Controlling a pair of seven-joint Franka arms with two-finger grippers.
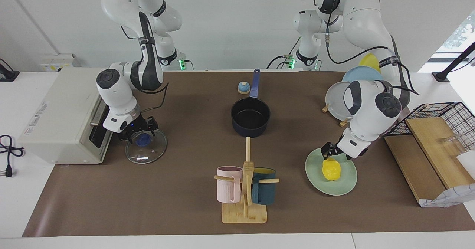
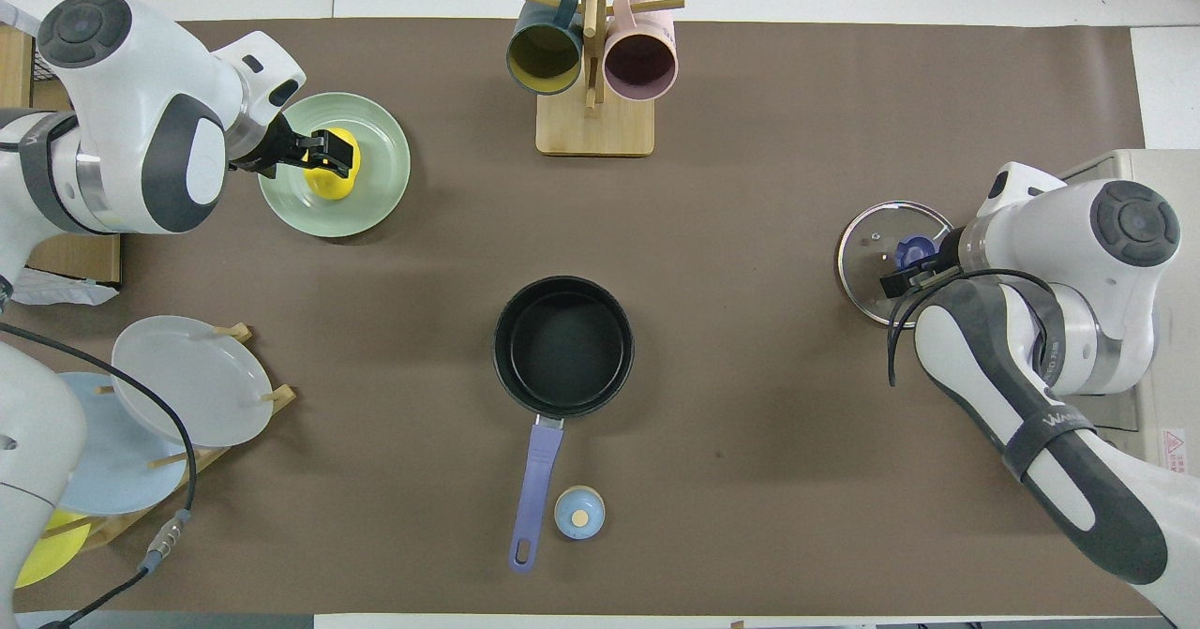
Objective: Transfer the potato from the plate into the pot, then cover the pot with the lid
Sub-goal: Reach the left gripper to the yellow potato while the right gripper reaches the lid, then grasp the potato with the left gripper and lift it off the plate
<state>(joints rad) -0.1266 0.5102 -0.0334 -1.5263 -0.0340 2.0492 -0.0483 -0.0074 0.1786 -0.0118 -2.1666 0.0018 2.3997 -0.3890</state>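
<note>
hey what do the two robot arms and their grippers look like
Both arms are glossy white with rounded joints, dark grey round joint caps and dark grey panels. Black cables loop along them, strapped by dark bands with white lettering. The left gripper and right gripper are small, black and two-fingered. Green lights glow at the bases.

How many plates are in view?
4: a green plate under the potato, and grey, blue and yellow plates upright in the rack.
</note>
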